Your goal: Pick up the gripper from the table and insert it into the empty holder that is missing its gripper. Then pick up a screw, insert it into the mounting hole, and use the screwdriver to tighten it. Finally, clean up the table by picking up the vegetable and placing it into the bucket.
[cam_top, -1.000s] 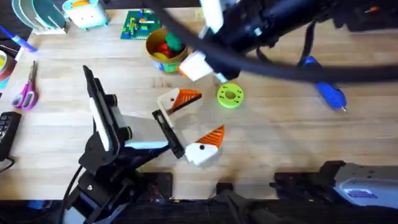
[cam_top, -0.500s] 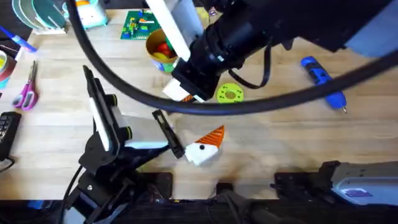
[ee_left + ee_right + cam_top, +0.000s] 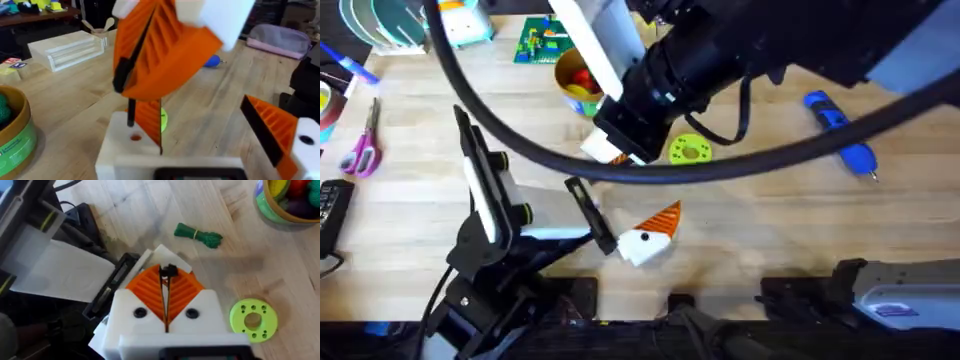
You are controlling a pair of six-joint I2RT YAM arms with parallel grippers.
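Overhead: your right gripper (image 3: 620, 150) hangs just beside the lime-green disc (image 3: 690, 150), on its bucket (image 3: 582, 80) side, judged to be placed there to work on the mount below. The screwdriver (image 3: 840, 125) lies well apart from the disc on the opposite side, untouched. The left arm reaches toward the same spot; I cannot tell what its gripper is doing.

Left wrist: the right gripper's orange pads are pressed together on a thin black screw (image 3: 131, 107), tip down over a hole in the white holder (image 3: 117, 150). An orange gripper (image 3: 149, 120) appears seated there, so this is judged the screw-insertion step.

Right wrist: the vegetable (image 3: 197, 234) lies on the bare wood, near the disc, not yet binned.

Surface: pale wooden table (image 3: 770, 230), scissors (image 3: 362, 145) far from the disc, shelving and clutter beyond
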